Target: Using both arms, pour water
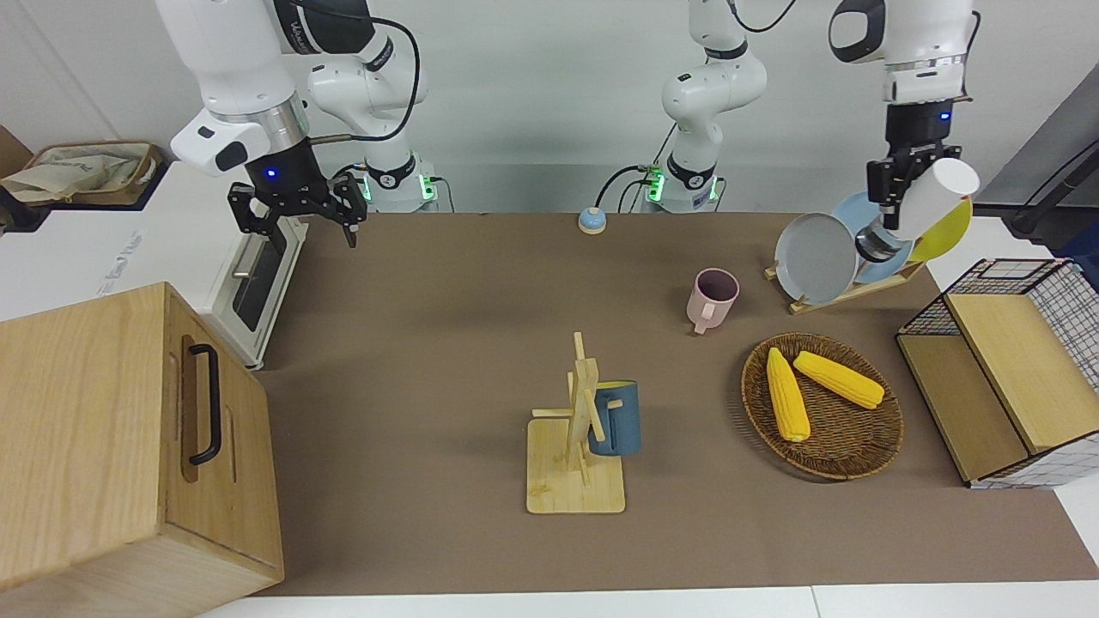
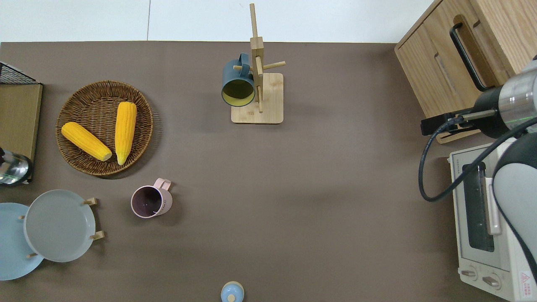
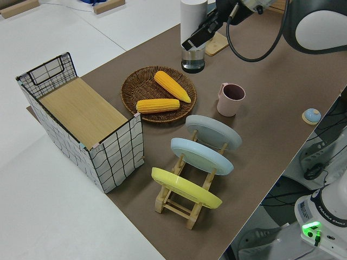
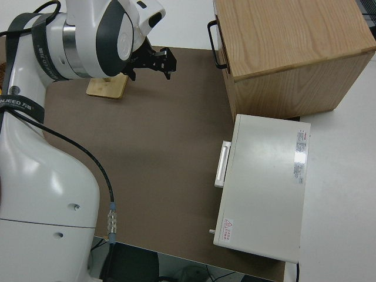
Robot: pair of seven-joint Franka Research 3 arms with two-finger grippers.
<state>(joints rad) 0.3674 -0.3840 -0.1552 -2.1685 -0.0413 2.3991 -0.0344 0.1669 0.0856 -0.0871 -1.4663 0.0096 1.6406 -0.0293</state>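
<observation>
Left gripper (image 1: 893, 193) is clamped round a white bottle w/ steel base (image 1: 923, 206), held tilted in the air by the plate rack (image 1: 846, 296). Prob. smooth, slippery; mid-body grip suits. Pink mug (image 1: 713, 299) stands near. Right gripper (image 1: 296, 210) spread wide, empty.

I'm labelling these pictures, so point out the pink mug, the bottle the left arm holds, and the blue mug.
pink mug (image 1: 714, 296): front view, its side wall.
bottle (image 3: 193, 24): left side view, its white body.
blue mug (image 1: 620, 421): front view, its outer wall.
</observation>
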